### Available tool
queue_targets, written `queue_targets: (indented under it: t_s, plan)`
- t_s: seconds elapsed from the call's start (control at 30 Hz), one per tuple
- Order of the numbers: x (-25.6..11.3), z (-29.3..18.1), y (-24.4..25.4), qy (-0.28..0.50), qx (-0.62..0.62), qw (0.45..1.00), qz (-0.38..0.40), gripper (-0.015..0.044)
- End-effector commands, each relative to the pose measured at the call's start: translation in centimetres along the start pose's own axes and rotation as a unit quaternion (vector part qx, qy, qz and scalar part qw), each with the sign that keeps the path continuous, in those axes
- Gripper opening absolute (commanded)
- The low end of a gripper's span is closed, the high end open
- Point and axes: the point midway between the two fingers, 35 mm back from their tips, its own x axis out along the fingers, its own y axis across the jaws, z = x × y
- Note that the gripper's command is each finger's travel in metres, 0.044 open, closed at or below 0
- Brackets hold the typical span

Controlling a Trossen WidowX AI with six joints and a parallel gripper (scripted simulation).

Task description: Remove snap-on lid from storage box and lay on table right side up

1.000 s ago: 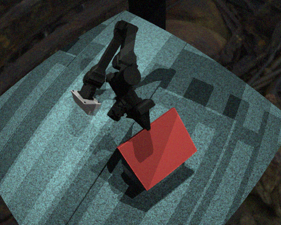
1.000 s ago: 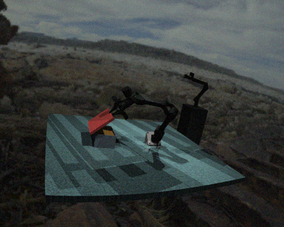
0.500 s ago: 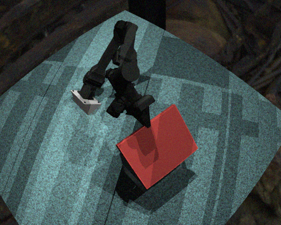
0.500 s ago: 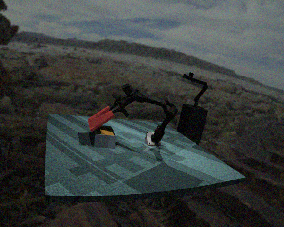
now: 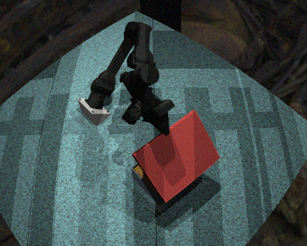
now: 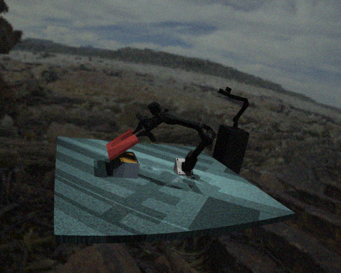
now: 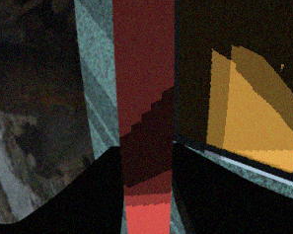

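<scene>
Lid (image 5: 183, 156) (image 6: 121, 145) (image 7: 145, 73), red and tilted, is clamped along one edge by the single black gripper (image 5: 166, 132) (image 6: 136, 133) (image 7: 145, 155), one finger on each side of it. One lid, one box and one arm (image 5: 119, 56) (image 6: 183, 121) share one table (image 5: 92, 211) (image 6: 152, 217) (image 7: 96, 53). Off its seat, the lid hangs over the box (image 5: 145, 185) (image 6: 126, 171) (image 7: 286, 179), its gripped edge high and its far edge low. Whether that low edge touches the rim cannot be told. The box stands upright beneath, grey-walled, with a yellow patch showing inside. One pale wedge (image 5: 99, 118) (image 6: 180, 166) sits at the arm's foot, well apart from the box. In the exterior view, one dark cabinet (image 6: 231, 146) rises beyond the table's edge. Open tabletop lies between box and wedge, and more stretches between the box and the table's edges.
</scene>
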Motion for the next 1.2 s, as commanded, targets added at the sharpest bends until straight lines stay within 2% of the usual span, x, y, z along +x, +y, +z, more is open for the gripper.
queue_targets:
  t_s: [0.0, 1.17]
  plan:
    - [-0.2, -0.9, 0.0, -0.002, 0.000, 1.000, 0.003, 0.0000]
    - [-0.9, -7.8, -0.6, -0.001, 0.002, 1.000, 0.002, 0.0000]
